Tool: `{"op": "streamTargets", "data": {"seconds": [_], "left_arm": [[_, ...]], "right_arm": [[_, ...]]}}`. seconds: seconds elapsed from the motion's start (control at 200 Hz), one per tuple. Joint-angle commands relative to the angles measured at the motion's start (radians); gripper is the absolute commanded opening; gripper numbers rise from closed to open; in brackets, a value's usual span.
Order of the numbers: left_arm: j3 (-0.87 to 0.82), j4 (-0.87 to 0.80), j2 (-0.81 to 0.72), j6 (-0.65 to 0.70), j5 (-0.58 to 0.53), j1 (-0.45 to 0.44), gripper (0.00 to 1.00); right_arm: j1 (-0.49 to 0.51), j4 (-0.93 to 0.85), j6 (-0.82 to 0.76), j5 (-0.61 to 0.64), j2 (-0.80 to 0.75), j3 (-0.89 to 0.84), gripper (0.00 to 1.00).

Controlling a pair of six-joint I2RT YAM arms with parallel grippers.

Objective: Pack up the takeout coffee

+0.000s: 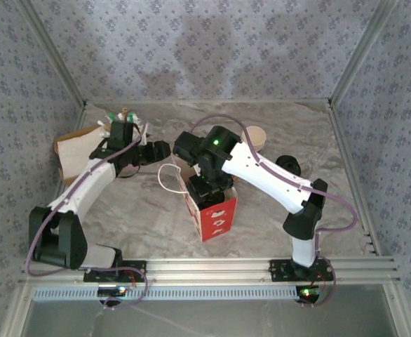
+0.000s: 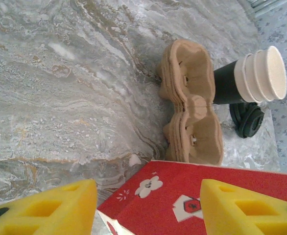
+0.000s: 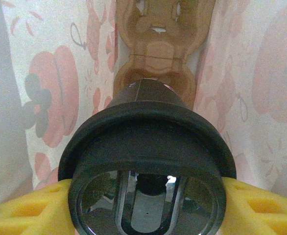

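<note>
top external view: the left gripper (image 1: 151, 152) is hovering just left of the red paper bag (image 1: 212, 214), its fingers spread with nothing between them. the right gripper (image 1: 207, 188) is reaching into the bag's mouth, its fingers clasping the lidded black cup (image 3: 146, 127) above a brown cup carrier (image 3: 158, 54) lying inside.

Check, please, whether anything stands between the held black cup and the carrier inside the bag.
Nothing visible does: the right gripper holds the black cup inside the red bag, directly above the cardboard carrier.
</note>
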Motion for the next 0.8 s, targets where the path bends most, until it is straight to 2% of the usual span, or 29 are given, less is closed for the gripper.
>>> {"op": "streamTargets", "data": {"seconds": [0.0,0.425,0.795], "left_arm": [[-0.044,0.006,-0.06,-0.019,-0.03,0.002,0.58],[-0.177,-0.049,-0.25,-0.103,-0.161,-0.059,0.58],[-0.277,-0.159,-0.408,-0.138,-0.188,-0.114,0.56]], "right_arm": [[-0.006,-0.192,-0.008,-0.011,0.014,-0.013,0.63],[-0.01,-0.193,-0.009,-0.008,0.012,-0.03,0.63],[-0.011,-0.191,-0.01,-0.007,0.002,-0.048,0.63]]}}
